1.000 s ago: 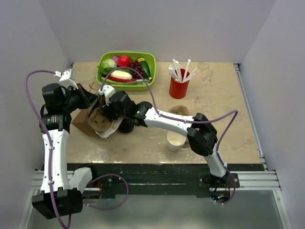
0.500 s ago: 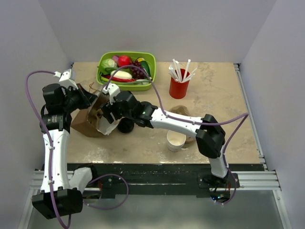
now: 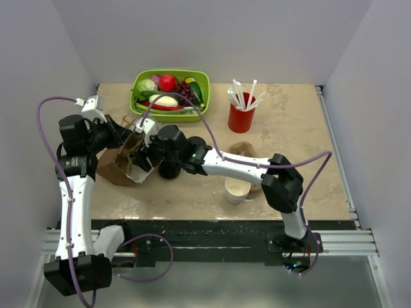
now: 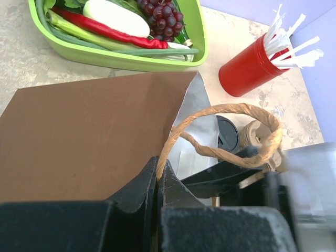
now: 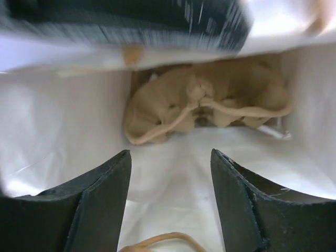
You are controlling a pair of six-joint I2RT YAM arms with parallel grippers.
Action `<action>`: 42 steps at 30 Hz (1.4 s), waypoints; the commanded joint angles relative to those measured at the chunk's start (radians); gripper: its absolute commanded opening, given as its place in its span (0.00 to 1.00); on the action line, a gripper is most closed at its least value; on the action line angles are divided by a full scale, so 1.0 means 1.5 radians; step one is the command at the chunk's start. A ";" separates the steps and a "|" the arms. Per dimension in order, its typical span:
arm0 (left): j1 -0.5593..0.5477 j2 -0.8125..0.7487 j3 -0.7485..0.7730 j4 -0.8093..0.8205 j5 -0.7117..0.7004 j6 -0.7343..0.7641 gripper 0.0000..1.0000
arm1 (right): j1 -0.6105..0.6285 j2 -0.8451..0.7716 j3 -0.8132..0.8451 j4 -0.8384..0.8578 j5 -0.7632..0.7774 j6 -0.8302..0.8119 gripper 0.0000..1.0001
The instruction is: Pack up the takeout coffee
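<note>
Inside the bag (image 5: 63, 115) my right pincer (image 5: 170, 157) gapes empty; my left pincer (image 4: 158, 170) clamps its handle. Takeout coffee (image 4: 228, 134) sits outside, not yet packed.

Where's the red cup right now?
In the overhead view, the red cup stands near the table's far edge, just right of the green bin.

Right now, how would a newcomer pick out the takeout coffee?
Find the brown paper bag at the table's left. Beside its open mouth, under the right arm, stands the coffee cup. Its black lid sets it apart from the lidless white cups.
</note>
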 commanded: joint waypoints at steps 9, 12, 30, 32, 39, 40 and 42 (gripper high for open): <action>0.005 -0.056 0.007 0.085 -0.032 -0.039 0.00 | 0.000 0.033 -0.063 0.020 0.119 0.025 0.65; 0.005 -0.053 0.004 0.088 -0.022 -0.039 0.00 | 0.000 0.036 -0.059 0.017 0.156 0.027 0.64; 0.004 -0.091 -0.099 0.076 -0.104 -0.075 0.00 | -0.003 -0.074 -0.045 0.104 0.164 0.098 0.81; 0.005 -0.096 -0.100 0.071 -0.096 -0.076 0.00 | -0.003 -0.073 -0.031 0.104 0.155 0.121 0.81; 0.005 -0.106 -0.118 0.080 -0.098 -0.090 0.00 | -0.005 -0.065 -0.043 0.128 0.087 0.232 0.74; 0.005 -0.106 -0.118 0.080 -0.096 -0.095 0.00 | -0.006 -0.062 -0.053 0.139 0.087 0.247 0.73; 0.005 -0.106 -0.119 0.082 -0.095 -0.103 0.00 | -0.005 -0.055 -0.079 0.147 0.103 0.277 0.70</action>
